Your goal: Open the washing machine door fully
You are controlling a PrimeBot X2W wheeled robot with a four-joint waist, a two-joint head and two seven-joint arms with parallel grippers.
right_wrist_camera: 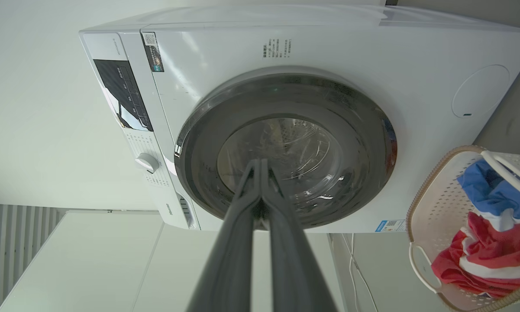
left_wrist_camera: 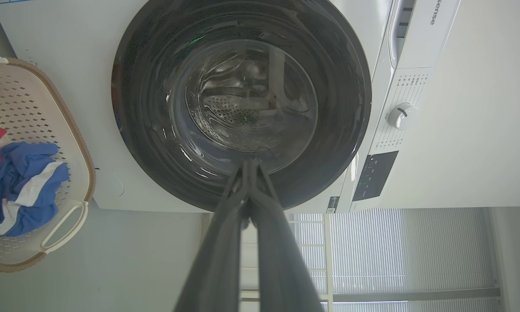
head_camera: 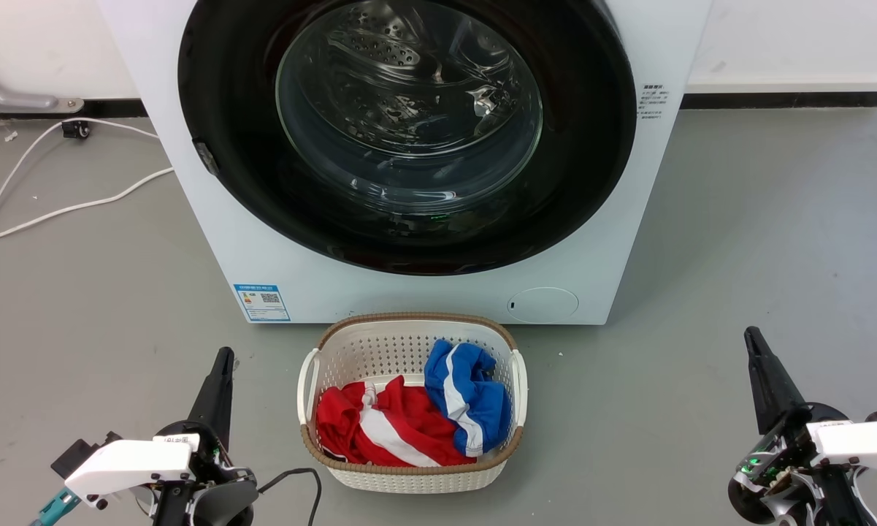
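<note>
In the head view the washing machine door sat shut on the washing machine, with the laundry basket just before it, easily knocked by a forward reach. In the left wrist view the left pincer was pinched together, empty. In the right wrist view the right pincer was likewise. Such thin tips might have slipped off what looked like the rim's catch.

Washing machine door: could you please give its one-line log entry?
round glossy black door closed; left gripper jaws shut; right gripper jaws shut

Long black tapered fingers; white wrist housings; looping black cable; green right-wrist lights
</note>
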